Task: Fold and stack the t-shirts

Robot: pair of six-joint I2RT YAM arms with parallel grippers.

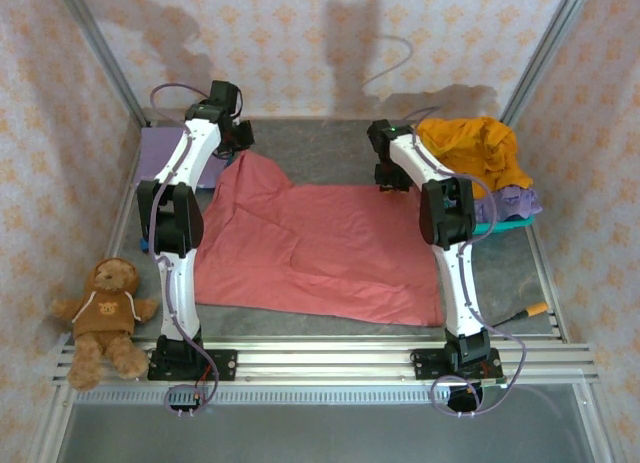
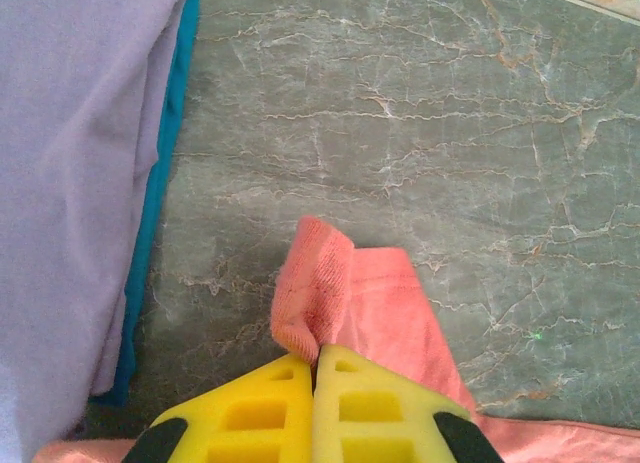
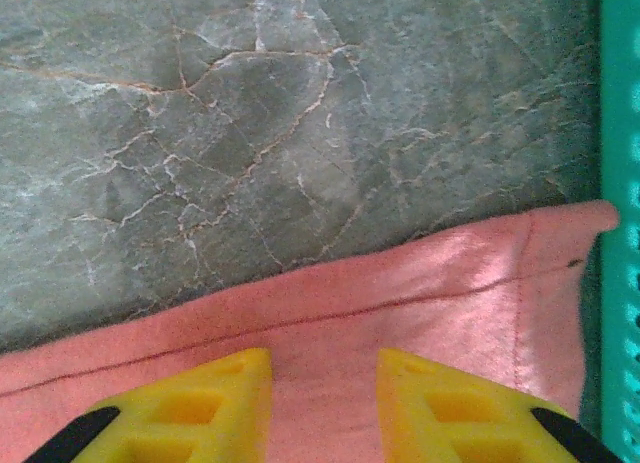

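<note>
Partly, the left end effector (image 2: 315, 353) hides the red t-shirt (image 2: 385, 303).

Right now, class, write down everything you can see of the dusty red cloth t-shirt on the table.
The dusty red cloth t-shirt is soft, plain and lightly creased, and lies spread mostly flat across the grey marbled table. Its far left corner is bunched up and pinched between the left arm's shut yellow fingers. At its far right, a stitched hem edge lies flat beneath the right arm's yellow fingers, which stand apart over it. That corner ends right beside the teal plastic basket.
</note>
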